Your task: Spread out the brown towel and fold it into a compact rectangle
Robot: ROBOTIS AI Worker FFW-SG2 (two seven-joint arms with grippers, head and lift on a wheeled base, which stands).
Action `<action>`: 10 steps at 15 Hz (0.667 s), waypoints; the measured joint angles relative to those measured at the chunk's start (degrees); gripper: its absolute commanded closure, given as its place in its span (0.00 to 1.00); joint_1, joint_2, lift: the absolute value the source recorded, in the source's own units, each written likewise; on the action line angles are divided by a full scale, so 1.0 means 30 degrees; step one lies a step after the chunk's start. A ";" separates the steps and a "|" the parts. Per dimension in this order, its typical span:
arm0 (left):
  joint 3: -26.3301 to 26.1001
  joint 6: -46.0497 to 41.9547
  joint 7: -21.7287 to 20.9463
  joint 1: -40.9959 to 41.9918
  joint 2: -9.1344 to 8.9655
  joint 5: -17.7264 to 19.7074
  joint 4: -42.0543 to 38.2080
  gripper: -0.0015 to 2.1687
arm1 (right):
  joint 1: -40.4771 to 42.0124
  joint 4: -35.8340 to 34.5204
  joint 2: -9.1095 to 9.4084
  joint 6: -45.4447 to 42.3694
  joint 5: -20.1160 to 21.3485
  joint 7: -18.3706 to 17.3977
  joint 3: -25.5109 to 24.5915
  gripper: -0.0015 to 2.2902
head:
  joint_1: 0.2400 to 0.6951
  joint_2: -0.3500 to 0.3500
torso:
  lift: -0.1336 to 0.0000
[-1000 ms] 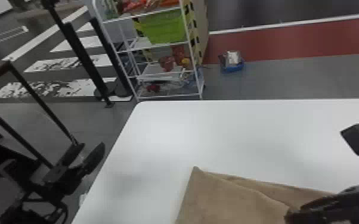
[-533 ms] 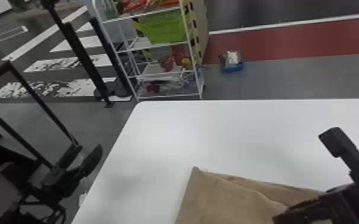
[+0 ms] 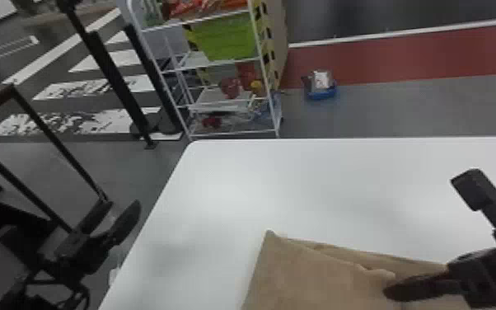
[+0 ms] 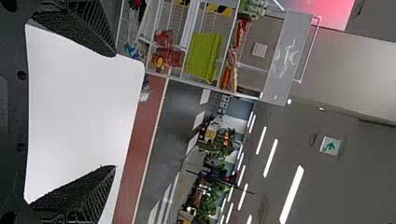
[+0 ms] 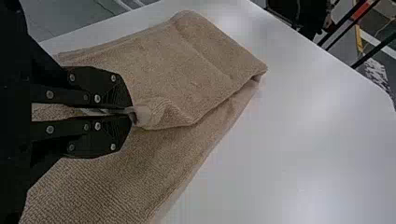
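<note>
In the head view my left gripper (image 3: 113, 222) hangs beyond the table's left edge, its two fingers apart. My right gripper (image 3: 395, 290) is over the brown towel (image 3: 300, 276) at the table's near side. The left wrist view has my left gripper (image 4: 114, 111) spread wide with nothing between its fingers. In the right wrist view my right gripper (image 5: 132, 114) is closed on a pinched bit of the upper layer of the towel (image 5: 187, 65). That layer lies folded over a lower layer, their edges not lined up.
The white table (image 3: 300, 177) has bare surface beyond and left of the towel. A wire shelf (image 3: 235, 134) with a green bin stands behind the table's far left corner. A dark-framed stand (image 3: 37, 117) is at the left.
The right arm has shifted left over the towel in the head view. My left gripper has barely moved; the towel's far left corner stays in place.
</note>
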 measured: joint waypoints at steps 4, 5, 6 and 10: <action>-0.0066 0.0062 0.0001 0.0004 0.0000 -0.0033 -0.0158 0.01 | 0.0341 -0.1156 -0.0182 0.0000 -0.0702 0.0670 -0.1463 0.50 | 1.00 1.00 | 0.07; -0.0082 0.0095 0.0001 0.0004 0.0000 -0.0039 -0.0219 0.01 | 0.0507 -0.1594 -0.0311 0.0000 -0.0956 0.0842 -0.2012 0.50 | 1.00 1.00 | 0.07; -0.0087 0.0125 0.0001 0.0004 0.0000 -0.0058 -0.0276 0.01 | 0.0675 -0.2156 -0.0523 0.0000 -0.1255 0.0917 -0.2662 0.50 | 1.00 1.00 | 0.07; -0.0125 0.0153 0.0001 0.0005 0.0000 -0.0117 -0.0321 0.01 | 0.1397 -0.3449 -0.1787 0.0000 -0.2059 0.0950 -0.5095 0.50 | 1.00 1.00 | 0.07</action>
